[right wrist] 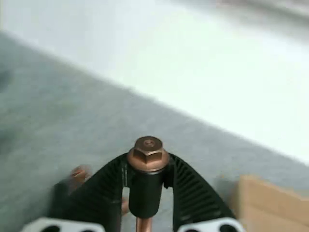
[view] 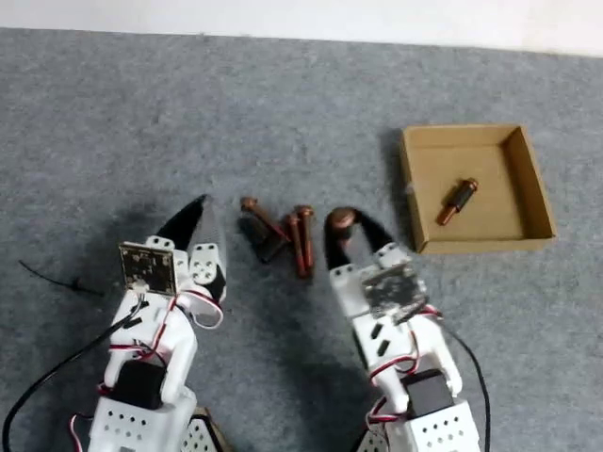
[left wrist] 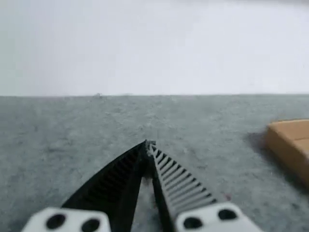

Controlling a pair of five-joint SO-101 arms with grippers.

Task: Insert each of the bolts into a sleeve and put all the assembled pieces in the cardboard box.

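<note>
One assembled piece [view: 457,201] lies in the box [view: 476,246]. The right gripper [right wrist: 148,164] clamps a sleeved bolt [right wrist: 146,189] mid-worktop. The left gripper [left wrist: 147,145] is closed and empty. Loose bolts [view: 300,240] and a sleeve [view: 263,241] remain beside it.

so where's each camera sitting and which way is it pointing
High view: fixed overhead, looking down at both arms, the cardboard box and loose bolts.
Left wrist view: on the left arm, looking along its shut left end effector across the mat to the wall.
Right wrist view: on the right arm, looking along the right end effector gripping a sleeved bolt.
Shared: all three show the box.
</note>
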